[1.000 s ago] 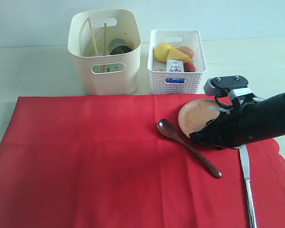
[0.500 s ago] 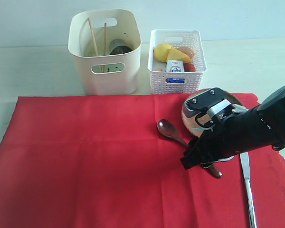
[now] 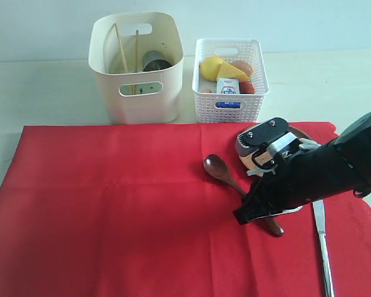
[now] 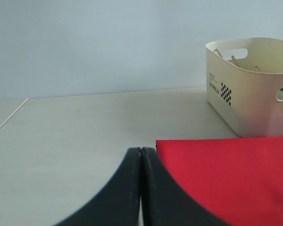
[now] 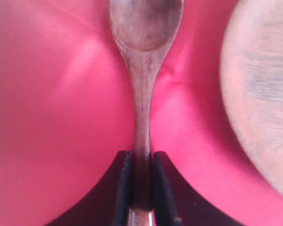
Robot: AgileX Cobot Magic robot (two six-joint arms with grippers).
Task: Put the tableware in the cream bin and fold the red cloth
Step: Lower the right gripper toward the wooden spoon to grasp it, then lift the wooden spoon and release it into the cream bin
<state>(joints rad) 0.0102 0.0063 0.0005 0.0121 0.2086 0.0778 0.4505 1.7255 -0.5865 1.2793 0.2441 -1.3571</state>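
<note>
a red cloth (image 3: 111, 204) lies spread flat across the near half of a pale tabletop (image 3: 49, 93). right of centre on the cloth, the right end effector (image 5: 141, 160) has its two dark jaws closed on the thin handle of a dark wooden spoon (image 3: 217, 167). the spoon's bowl points toward the far left. just beside the spoon on the right sits a round brown plate (image 5: 264, 94), mostly hidden under the black arm in the exterior view. a silver knife (image 3: 321, 235) lies on the cloth near the right edge, running near to far.

beyond the cloth's far edge stands the cream bin (image 3: 142, 108), holding chopsticks (image 3: 120, 49) and a steel cup (image 3: 156, 62). just to its right is a white lattice basket (image 3: 229, 108) of food items.

the left end effector (image 4: 140, 160) is closed and empty, at the left edge of the cloth, well apart from the tableware.
</note>
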